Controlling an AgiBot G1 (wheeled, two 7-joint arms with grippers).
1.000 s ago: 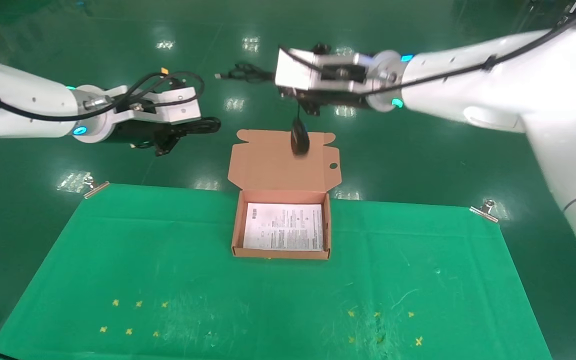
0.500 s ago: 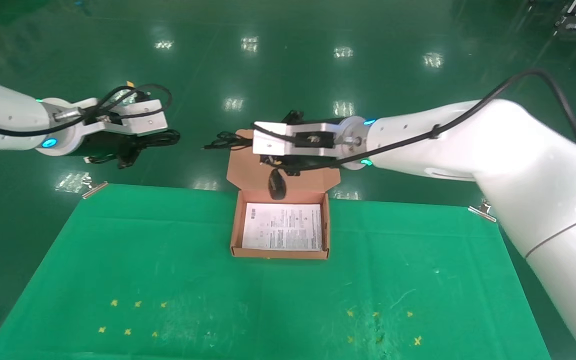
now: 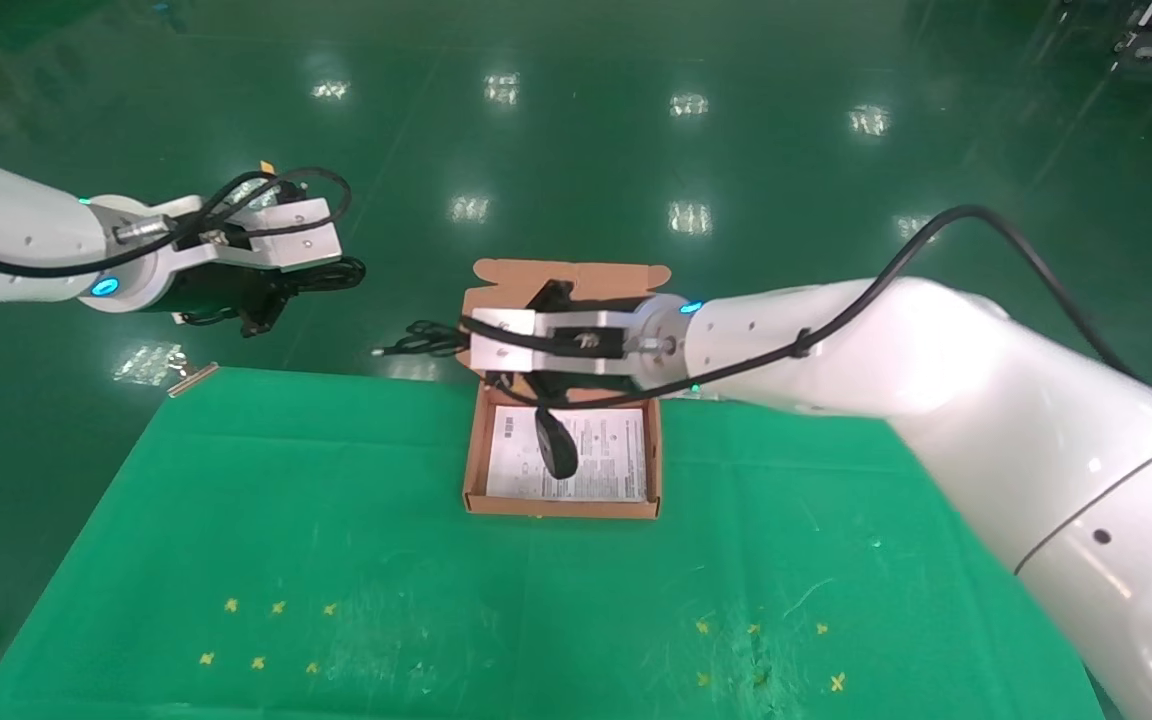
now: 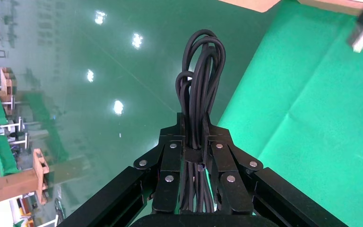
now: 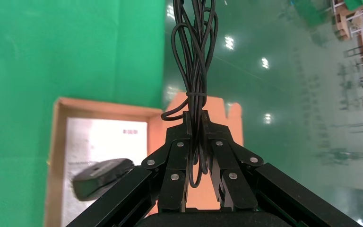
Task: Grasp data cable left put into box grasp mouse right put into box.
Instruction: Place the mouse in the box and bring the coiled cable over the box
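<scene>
Mouse (image 3: 556, 446), a small black oval body, dangles below the right gripper (image 5: 197, 124) on its thin black cord (image 5: 194, 56); the jaws are clenched on the bundled cord, not on the body, so the mouse hangs free and tilted just over the white printed sheet (image 3: 596, 462) inside the shallow orange-brown cardboard box (image 3: 561, 508); whether it touches the sheet I cannot tell; holding it by the cord probably lets the body be lowered in first, with the loose loops sticking out past the jaws beyond the box's left wall. Well off to the left, over the glossy green floor (image 3: 576, 130), the left gripper (image 4: 194, 142) is clamped on the looped black data cable (image 4: 199, 80), whose loops jut straight out beyond its jaws, apparently waiting its turn.
</scene>
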